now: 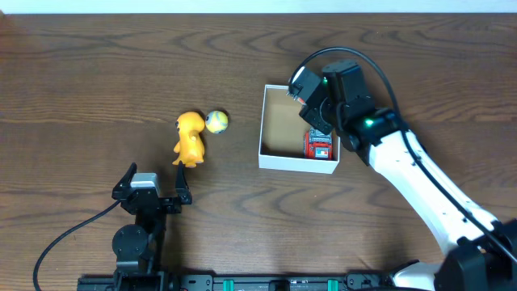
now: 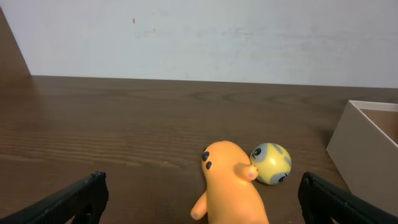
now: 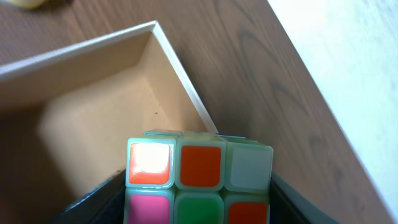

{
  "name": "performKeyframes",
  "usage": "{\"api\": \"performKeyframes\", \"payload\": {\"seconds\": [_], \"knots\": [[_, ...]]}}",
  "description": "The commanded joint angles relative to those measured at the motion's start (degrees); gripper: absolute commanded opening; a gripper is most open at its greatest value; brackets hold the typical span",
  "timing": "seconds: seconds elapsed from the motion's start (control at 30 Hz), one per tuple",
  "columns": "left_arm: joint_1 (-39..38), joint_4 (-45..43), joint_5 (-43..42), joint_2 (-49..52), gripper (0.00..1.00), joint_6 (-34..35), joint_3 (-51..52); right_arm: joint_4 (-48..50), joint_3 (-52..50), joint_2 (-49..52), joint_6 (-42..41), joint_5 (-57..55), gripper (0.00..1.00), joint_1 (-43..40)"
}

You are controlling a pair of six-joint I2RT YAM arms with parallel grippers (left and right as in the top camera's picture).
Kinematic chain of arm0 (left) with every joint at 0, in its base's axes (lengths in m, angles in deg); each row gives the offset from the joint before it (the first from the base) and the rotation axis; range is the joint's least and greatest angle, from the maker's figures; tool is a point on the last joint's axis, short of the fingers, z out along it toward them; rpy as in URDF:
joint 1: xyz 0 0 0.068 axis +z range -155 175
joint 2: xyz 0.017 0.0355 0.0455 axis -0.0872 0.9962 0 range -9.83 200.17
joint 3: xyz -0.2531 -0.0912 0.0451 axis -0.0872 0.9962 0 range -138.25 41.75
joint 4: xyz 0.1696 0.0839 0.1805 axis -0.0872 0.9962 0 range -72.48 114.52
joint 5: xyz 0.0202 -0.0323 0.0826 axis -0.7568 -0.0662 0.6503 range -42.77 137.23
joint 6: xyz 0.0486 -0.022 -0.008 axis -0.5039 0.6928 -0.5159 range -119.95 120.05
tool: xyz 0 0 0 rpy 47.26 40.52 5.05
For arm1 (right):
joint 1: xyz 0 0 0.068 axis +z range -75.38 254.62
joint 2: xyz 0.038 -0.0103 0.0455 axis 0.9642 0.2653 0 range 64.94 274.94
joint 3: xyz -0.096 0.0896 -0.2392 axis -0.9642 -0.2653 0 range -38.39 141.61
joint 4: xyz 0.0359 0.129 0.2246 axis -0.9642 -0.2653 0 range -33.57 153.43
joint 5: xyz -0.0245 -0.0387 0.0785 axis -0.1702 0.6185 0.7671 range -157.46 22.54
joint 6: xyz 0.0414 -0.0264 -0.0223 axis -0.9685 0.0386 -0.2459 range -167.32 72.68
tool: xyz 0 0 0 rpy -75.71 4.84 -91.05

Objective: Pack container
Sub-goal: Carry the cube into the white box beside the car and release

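Observation:
The container [image 1: 297, 162] is a low white box with a brown inside, right of centre on the table. My right gripper [image 1: 317, 129] is held above it, shut on a colour-tiled puzzle cube [image 1: 318, 146] at the box's far side. In the right wrist view the cube [image 3: 199, 168] fills the gap between the dark fingers [image 3: 93, 202], with the box wall [image 3: 93, 81] behind; the cube is clear of the floor. My left gripper [image 1: 153, 184] stands open near the front edge. It faces an orange toy figure [image 2: 230, 186] and a yellow ball [image 2: 271, 163].
The orange figure [image 1: 190, 139] lies left of the container with the yellow ball [image 1: 216, 121] touching its head. The box's side wall [image 2: 367, 155] shows at the right of the left wrist view. A black cable [image 1: 73, 234] runs from the left arm's base.

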Motion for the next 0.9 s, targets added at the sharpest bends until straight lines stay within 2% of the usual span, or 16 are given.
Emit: {"api": "performKeyframes", "payload": {"seconds": [0.0, 0.63, 0.8, 0.87], "knots": [[0.3, 2.3, 0.7, 0.0, 0.98, -0.4, 0.8, 0.8, 0.1, 2.3, 9.2, 0.0, 0.48, 0.1], [0.3, 2.3, 0.7, 0.0, 0.98, -0.4, 0.8, 3.2, 0.1, 11.3, 10.5, -0.8, 0.47, -5.8], [0.3, 2.3, 0.7, 0.0, 0.98, -0.4, 0.8, 3.8, 0.1, 11.4, 10.5, -0.6, 0.49, -5.9], [0.3, 2.3, 0.7, 0.0, 0.98, -0.4, 0.8, 3.6, 0.1, 11.4, 10.4, -0.6, 0.53, -5.9]]}}
